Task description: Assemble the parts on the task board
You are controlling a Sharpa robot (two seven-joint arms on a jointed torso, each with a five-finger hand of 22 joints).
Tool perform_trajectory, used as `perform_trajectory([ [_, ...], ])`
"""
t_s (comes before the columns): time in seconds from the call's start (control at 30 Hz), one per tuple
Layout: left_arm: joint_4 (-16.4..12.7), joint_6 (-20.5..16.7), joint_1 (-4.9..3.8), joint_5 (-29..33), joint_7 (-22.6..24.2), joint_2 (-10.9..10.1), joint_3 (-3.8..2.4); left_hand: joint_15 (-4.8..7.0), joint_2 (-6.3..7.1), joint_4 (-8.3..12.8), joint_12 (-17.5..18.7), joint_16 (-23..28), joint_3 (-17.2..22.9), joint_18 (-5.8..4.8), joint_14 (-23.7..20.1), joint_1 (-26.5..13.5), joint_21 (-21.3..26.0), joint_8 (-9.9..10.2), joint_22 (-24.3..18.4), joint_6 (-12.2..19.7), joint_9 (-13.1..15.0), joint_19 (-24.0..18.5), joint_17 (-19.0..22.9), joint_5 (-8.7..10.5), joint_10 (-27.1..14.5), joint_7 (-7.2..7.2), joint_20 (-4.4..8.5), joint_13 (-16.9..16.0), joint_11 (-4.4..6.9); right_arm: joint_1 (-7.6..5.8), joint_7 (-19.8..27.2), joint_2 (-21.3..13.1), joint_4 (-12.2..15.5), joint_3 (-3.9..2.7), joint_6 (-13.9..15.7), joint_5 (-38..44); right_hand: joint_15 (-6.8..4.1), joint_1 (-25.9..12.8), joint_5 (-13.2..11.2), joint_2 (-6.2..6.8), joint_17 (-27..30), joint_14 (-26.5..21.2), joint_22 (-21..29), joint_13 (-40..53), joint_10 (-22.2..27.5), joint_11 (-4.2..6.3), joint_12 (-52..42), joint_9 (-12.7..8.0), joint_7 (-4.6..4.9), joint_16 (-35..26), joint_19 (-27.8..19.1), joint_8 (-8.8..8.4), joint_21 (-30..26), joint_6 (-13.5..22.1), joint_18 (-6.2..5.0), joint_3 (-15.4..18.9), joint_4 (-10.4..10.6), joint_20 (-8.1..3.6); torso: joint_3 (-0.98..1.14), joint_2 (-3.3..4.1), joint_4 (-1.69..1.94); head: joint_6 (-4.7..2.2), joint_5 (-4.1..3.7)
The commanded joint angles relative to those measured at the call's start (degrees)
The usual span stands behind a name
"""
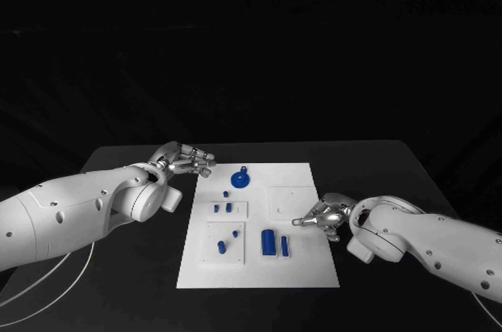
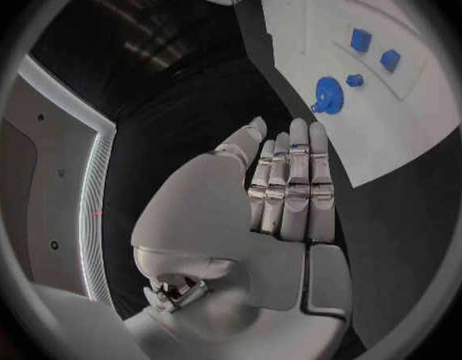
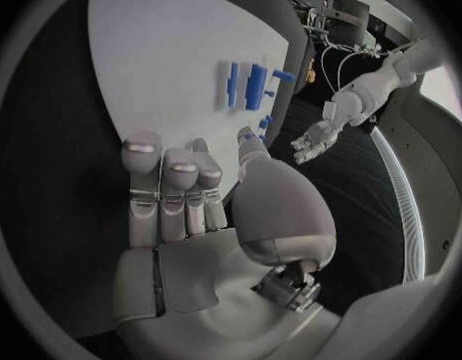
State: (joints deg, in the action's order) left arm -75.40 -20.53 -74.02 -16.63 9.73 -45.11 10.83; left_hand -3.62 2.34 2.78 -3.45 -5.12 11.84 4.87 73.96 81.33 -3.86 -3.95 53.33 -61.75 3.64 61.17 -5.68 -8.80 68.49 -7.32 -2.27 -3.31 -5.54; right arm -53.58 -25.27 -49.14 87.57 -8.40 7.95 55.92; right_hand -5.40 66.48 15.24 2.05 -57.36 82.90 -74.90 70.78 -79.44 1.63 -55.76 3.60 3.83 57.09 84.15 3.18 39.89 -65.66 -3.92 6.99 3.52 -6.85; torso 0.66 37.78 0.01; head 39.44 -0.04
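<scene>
The white task board [image 1: 298, 270] lies in the middle of the black table. Blue parts lie on it: a round piece with a knob [image 1: 241, 178] near the far edge, several small pieces [image 1: 224, 208] down its left side, and two long bars [image 1: 275, 243] nearer the front. My left hand [image 1: 186, 160] hovers off the board's far left corner, fingers straight and side by side [image 2: 291, 184], holding nothing. My right hand [image 1: 322, 217] is at the board's right edge with its fingertips reaching over it, also holding nothing [image 3: 175, 192].
Bare black table [image 1: 376, 165] lies to the right of the board and beyond it. Two raised square plates [image 1: 291, 200] sit on the board, one on the right and one at the front left. A thin cable [image 1: 47, 281] curves under my left arm.
</scene>
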Motion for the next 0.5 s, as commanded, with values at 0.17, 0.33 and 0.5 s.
perform_trajectory([
  [0.17,3.00,1.96,-0.33,8.67,2.53,1.38,-0.07,-1.22,-0.60,0.15,0.03,1.60,0.69,-0.44,-3.48,0.00,0.29,0.22,-2.04,-1.10,0.05,-3.08,1.65,-0.05,0.35,0.13,-1.34,0.02,0.01,-3.44,23.71,1.79,-9.50,-1.04,2.68,-15.99,0.60,1.41,2.30,-3.76,8.03,-1.80,5.96,-13.02,5.29,-0.14,15.90,0.40,0.10,-11.12,0.95,0.46,-22.23,-0.29,-0.93,5.05,-4.64,0.82,-0.12,-1.74,-0.25,-3.25,-1.07],
  [0.33,7.01,3.91,-0.52,11.64,4.85,3.42,-0.13,-1.98,-0.70,-0.04,0.09,1.68,0.93,-0.73,-6.91,-0.52,0.40,0.28,-6.88,-0.57,0.02,-6.24,2.04,0.29,-0.68,0.32,-2.76,0.03,-0.09,-5.16,30.70,5.87,-19.21,-2.27,3.75,-22.44,2.49,3.55,2.17,-5.71,17.44,-4.42,22.99,-30.84,8.17,-1.53,28.73,0.24,1.03,-28.59,-1.44,0.43,-36.42,0.95,-0.63,2.80,-7.84,2.91,-0.14,-3.10,-0.59,-4.72,-1.25],
  [0.5,11.20,6.28,-0.57,14.31,7.66,5.84,-0.24,-2.67,-0.16,-0.81,0.11,1.73,-1.47,-0.88,-11.69,-1.59,0.49,0.39,-14.03,0.91,-0.07,-9.36,2.19,0.49,-2.60,0.74,-4.84,0.02,-0.31,-5.71,35.17,10.52,-27.87,-3.64,2.50,-28.00,9.11,5.09,0.77,-7.37,34.15,-12.70,44.82,-57.89,11.64,-7.01,49.31,0.14,3.51,-48.92,-20.17,0.74,-36.70,5.24,-0.83,-0.02,-10.37,9.79,-0.02,-4.01,-0.85,-5.59,-1.24],
])
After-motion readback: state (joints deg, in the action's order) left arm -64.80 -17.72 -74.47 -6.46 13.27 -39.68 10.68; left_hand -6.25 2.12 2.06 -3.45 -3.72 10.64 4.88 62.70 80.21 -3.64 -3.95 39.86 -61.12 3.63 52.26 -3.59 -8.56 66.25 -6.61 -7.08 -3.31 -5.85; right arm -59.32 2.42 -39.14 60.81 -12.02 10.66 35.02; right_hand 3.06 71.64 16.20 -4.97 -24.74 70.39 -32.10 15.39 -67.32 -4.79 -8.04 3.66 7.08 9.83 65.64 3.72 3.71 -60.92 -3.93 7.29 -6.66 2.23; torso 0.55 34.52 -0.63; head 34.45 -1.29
